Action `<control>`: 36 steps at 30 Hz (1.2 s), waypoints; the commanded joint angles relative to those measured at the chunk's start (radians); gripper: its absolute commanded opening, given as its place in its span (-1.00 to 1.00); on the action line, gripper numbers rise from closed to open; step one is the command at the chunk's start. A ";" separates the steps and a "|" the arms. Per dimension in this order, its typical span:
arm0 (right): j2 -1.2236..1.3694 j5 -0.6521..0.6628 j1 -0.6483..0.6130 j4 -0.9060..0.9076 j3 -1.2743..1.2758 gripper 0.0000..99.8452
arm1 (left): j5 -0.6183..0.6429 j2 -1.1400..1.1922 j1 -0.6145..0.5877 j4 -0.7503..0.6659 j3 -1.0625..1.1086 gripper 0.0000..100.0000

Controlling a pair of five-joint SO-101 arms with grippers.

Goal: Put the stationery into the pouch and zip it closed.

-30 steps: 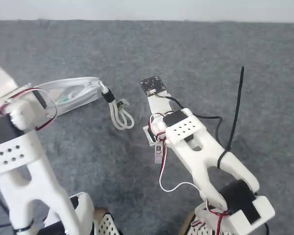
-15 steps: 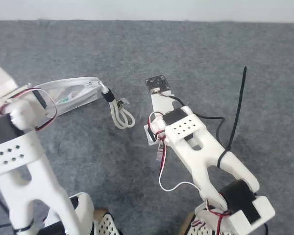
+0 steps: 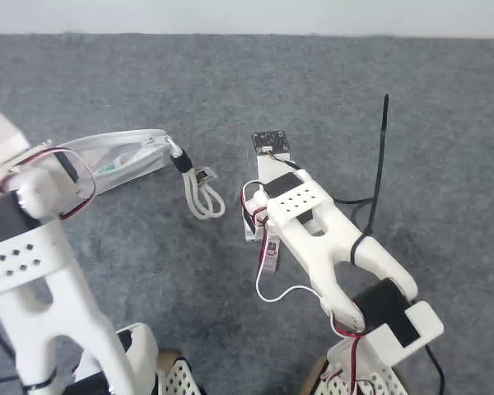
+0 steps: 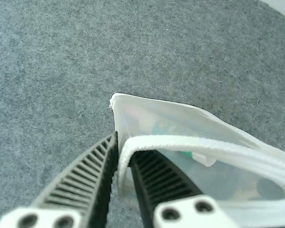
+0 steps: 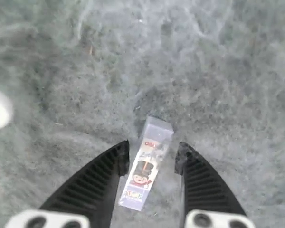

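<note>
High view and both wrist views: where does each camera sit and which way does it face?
High view: fixed above the table, looking down on the carpet; shows the left arm and right arm.
Left wrist view: on the left wrist, facing along the left end effector, shut on the pouch edge.
Right wrist view: on the right wrist, facing down; the right end effector stands open astride an eraser.
Shared: the high and left wrist views both show the pouch.

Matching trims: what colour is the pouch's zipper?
White zipper on the translucent pouch; best in left wrist view.
</note>
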 commanded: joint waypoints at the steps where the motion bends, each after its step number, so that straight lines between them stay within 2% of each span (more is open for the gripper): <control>1: -0.008 -0.032 -0.013 0.013 -0.046 -0.70 | 0.005 -0.043 -0.008 -0.029 -0.007 -0.98; 8: 0.044 -0.043 -0.012 0.004 -0.051 -0.80 | 0.005 -0.043 -0.008 -0.031 -0.001 -0.98; 15: 0.120 -0.041 -0.010 0.007 -0.084 -0.81 | 0.005 -0.043 -0.008 -0.031 -0.001 -0.98; 18: 0.117 -0.040 -0.010 0.008 -0.084 -0.93 | 0.005 -0.043 -0.008 -0.031 -0.001 -0.98; 19: 0.107 -0.040 -0.010 0.008 -0.084 -0.99 | 0.005 -0.043 -0.008 -0.031 -0.001 -0.98; 27: -0.076 0.015 -0.010 0.079 -0.066 -0.99 | 0.005 -0.043 -0.008 -0.031 -0.001 -0.98; 36: -0.269 0.018 -0.016 0.134 -0.021 -0.99 | 0.005 -0.043 0.000 -0.031 -0.007 -0.98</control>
